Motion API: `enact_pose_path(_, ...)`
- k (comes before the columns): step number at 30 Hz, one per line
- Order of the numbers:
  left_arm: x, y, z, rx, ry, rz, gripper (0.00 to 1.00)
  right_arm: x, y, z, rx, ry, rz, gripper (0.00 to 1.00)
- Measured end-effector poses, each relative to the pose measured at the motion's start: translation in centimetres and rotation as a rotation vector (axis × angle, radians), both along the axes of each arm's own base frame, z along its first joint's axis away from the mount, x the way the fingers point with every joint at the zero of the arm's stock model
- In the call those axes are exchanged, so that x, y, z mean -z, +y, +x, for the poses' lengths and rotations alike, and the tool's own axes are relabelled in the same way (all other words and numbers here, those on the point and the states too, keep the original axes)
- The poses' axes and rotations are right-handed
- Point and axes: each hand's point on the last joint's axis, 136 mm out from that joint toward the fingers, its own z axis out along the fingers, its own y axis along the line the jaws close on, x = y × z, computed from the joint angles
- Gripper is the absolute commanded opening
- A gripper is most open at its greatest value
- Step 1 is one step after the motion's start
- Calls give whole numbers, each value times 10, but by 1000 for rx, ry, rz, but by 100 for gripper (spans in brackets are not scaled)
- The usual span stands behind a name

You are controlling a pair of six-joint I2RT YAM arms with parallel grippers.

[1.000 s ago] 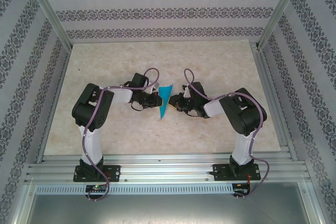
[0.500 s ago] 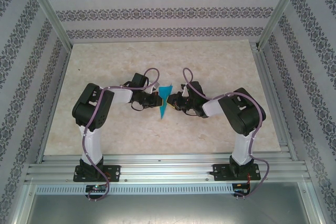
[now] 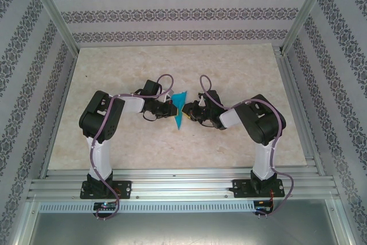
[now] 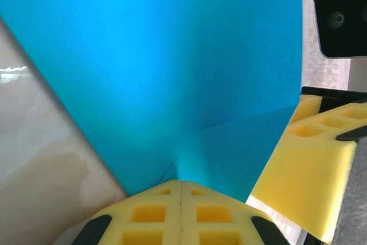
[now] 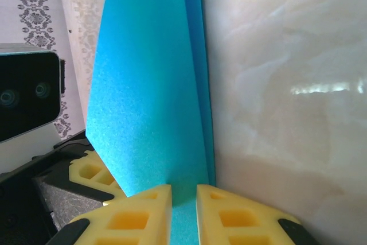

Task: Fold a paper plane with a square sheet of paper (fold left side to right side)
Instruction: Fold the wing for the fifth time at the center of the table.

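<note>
Two waffled foam pads (image 4: pixel 166 199) pinch pointed paper plane (image 3: pixel 180 112).

Purple-cabled black-white arms (image 3: pixel 100 153), yellow gripper pads (image 4: pixel 149 216)

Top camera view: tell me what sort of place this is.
Probably a robot test booth: patterned wall panels in an aluminium frame, a marble-look table, and a bolted-down left arm pinching blue paper and right arm with its gripper part open around it.
</note>
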Motion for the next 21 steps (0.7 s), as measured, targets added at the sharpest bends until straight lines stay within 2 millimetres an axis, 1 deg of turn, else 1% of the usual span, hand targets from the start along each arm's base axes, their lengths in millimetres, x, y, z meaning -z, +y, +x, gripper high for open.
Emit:
enact_pose_path(3,0,0,0,0,1,0,7,0,0,1,3,0,6,19)
enact_pose_path(5,0,0,0,0,0,0,11,0,1,1,4,2,7,19)
enact_pose_path(11,-8,2,1,-3,-18,3,20,0,2,1,-1,4,11,19)
enact_pose_path(17,-31,10,8,-23,-55,-12,20,1,3,2,-5,5,12,19)
enact_pose_path(20,-39,13,12,-35,-72,-19,20,1,3,2,-5,4,12,19)
enact_pose_path(21,-40,14,14,-37,-75,-21,22,1,3,2,-5,5,12,20)
